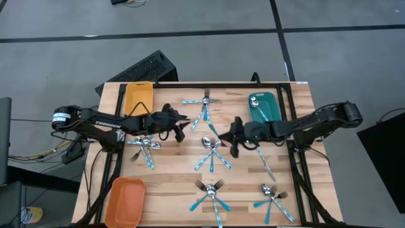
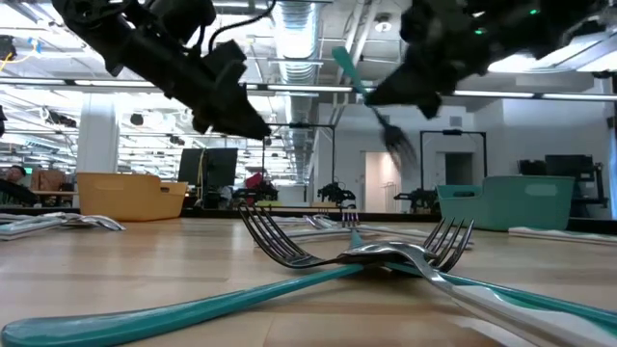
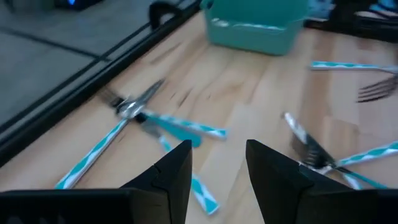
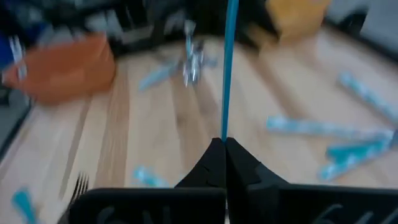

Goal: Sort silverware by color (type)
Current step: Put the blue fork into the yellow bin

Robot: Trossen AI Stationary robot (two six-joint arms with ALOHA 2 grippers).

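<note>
Fork (image 2: 386,120) clamped, no writing legible (blurred)

You are looking into a large open lab or industrial workspace. Exposed ductwork (image 2: 294,24) and strip lights are running across the ceiling, white columns (image 2: 96,135) are standing between benches, other robot arms (image 2: 333,191) are sitting on far tables, and grey carpet tile (image 1: 190,25) is surrounding the wooden table (image 1: 171,190).

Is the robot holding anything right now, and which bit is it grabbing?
Yes. The right gripper pinches a fork by its blue handle. The left gripper is open, holding nothing.
</note>
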